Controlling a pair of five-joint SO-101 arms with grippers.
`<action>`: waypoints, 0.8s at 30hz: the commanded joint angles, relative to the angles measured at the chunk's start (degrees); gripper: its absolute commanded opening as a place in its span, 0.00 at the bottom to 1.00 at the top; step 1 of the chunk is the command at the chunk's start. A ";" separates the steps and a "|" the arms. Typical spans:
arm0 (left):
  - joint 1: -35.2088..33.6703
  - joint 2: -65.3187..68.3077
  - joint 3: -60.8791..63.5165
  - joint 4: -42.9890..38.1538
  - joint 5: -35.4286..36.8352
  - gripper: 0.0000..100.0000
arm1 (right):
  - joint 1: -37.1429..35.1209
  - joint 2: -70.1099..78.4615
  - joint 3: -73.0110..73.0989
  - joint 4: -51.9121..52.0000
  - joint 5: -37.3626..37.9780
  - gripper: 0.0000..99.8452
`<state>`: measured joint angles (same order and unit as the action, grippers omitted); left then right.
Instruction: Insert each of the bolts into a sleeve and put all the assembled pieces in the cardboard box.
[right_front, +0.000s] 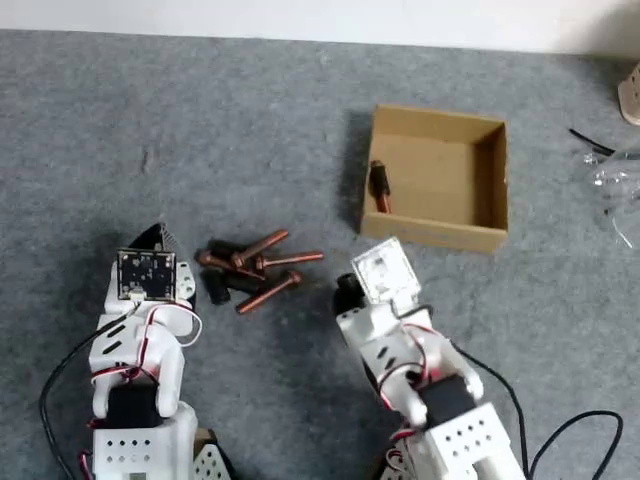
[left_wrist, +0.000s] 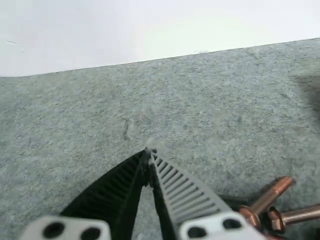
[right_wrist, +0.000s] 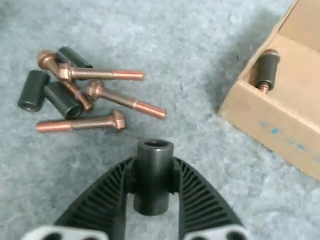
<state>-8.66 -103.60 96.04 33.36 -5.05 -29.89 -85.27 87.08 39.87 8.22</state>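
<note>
Right gripper (right_wrist: 152, 171) gripped sleeve (right_wrist: 153, 150). Left gripper (left_wrist: 149, 156) was pinched closed, lower left of high view. Loose bolts (right_front: 262, 266) and spare sleeves (right_front: 217, 289) lay piled mid-frame between arms. Assembled piece (right_front: 380, 187) lay inside box (right_front: 436, 236), upper right.

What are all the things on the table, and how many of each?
shiny copper metal bolts: four loose, copper, piled between the arms
short black tube sleeves: three loose, black, in that pile
brown cardboard box: one, brown, beyond the right arm
bolt already in a sleeve: one, copper and black, inside the box
grey felt table cover: one, grey, under everything
left gripper: one, fingers shut, empty, beside the pile
right gripper: one, fingers shut on a fourth black sleeve
</note>
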 joint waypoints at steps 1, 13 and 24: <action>0.92 -0.22 0.84 -1.58 -0.44 0.01 | 0.84 -8.40 3.03 0.31 0.97 0.00; 4.00 2.77 -10.51 4.22 -6.07 0.01 | 0.75 -19.82 12.00 0.04 0.88 0.00; 15.60 68.09 -51.56 11.52 -24.00 0.01 | 0.84 -19.47 12.53 -2.15 0.97 0.00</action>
<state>3.38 -65.36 64.31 39.87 -25.80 -29.98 -103.91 95.87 39.87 8.48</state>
